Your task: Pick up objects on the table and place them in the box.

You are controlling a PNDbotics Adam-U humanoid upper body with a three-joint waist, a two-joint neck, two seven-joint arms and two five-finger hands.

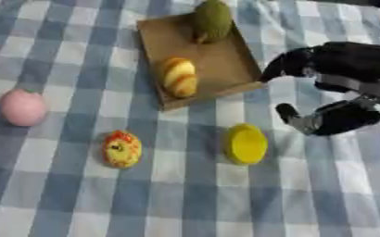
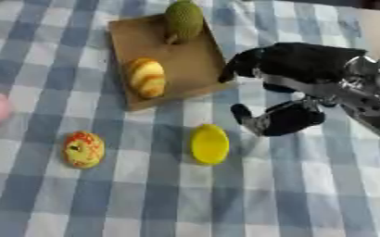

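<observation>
My right hand [image 1: 332, 88] hangs empty beside the box [image 1: 225, 69], fingers and thumb spread wide.

Two pieces sit in the box already: a green fruit [image 1: 212, 19] at its far end, a yellow-and-orange striped one [image 1: 180, 76] near its front wall. Outside, the yellow object [image 1: 247, 144] lies just in front of the box's near corner, closest to my thumb [image 1: 289, 113]. The red-and-yellow one [image 1: 121, 148] lies further left of that corner, the pink one [image 1: 22, 107] well off to the box's left. I'd go for the yellow one: drop low, thumb on one side and fingers on the other, straddling its middle so it can't roll off across the checked cloth [image 1: 185, 203].
</observation>
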